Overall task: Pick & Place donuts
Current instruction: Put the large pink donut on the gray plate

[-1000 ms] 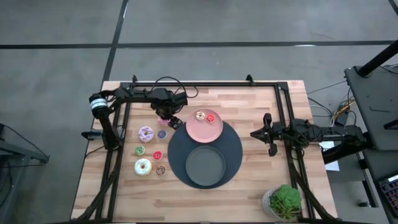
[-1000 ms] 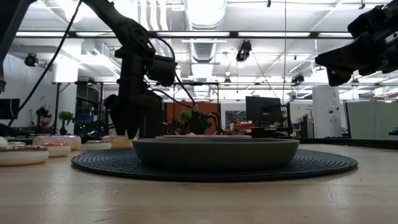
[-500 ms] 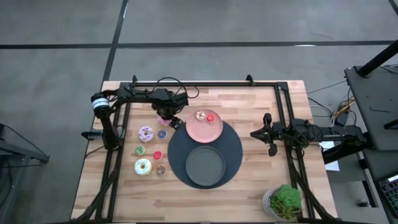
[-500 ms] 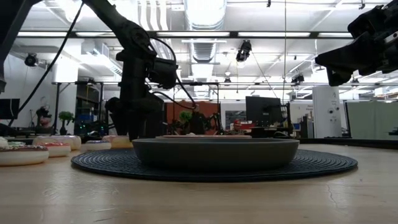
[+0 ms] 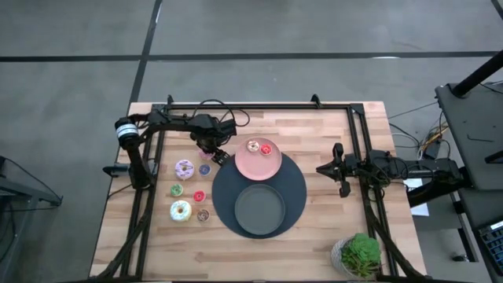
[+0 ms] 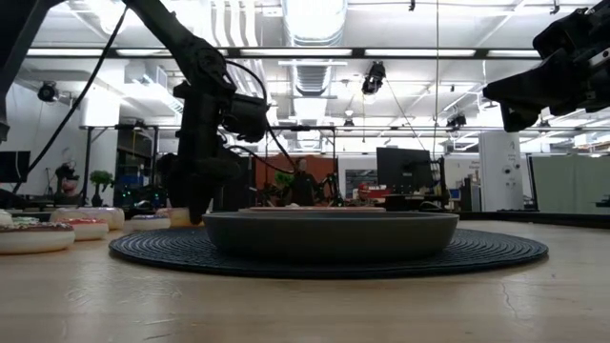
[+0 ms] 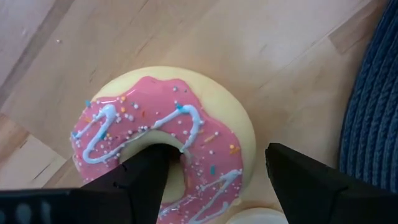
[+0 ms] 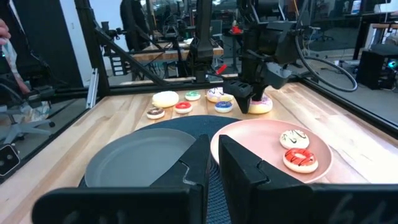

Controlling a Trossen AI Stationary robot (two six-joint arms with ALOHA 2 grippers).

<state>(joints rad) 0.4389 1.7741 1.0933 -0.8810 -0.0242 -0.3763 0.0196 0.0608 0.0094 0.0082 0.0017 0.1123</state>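
The pink-frosted donut (image 7: 180,134) lies flat on the wood just off the far-left side of the pink plate (image 5: 258,163). My left gripper (image 7: 214,155) is open and down over it, with one finger in its hole and the other outside its rim. A white-iced donut (image 8: 293,137) and a red one (image 8: 301,159) lie on the pink plate. The lilac (image 5: 185,168), blue (image 5: 205,169), green (image 5: 177,190), red (image 5: 199,195), white sprinkled (image 5: 181,211) and tan (image 5: 203,215) donuts lie on the table's left part. My right gripper (image 5: 322,168) waits shut at the right. My left gripper comes from above, pointing down. One finger (image 7: 146,177) is in the pink donut's hole and the other (image 7: 301,180) stands just outside the ring's outer wall (image 7: 245,134). Whether either finger touches it I cannot tell. The donut lies flat on the table.
A dark grey plate (image 5: 260,211) sits on a round dark mat (image 5: 295,185), and the pink plate overlaps the mat's far edge. A potted green plant (image 5: 360,255) stands at the near-right corner. Black frame rails run along the table's left, far and right sides.
My left gripper has come down over the pink donut, its fingers now lowered around the ring's wall, and has shifted slightly toward the table's left. The donuts and my right arm have kept still.
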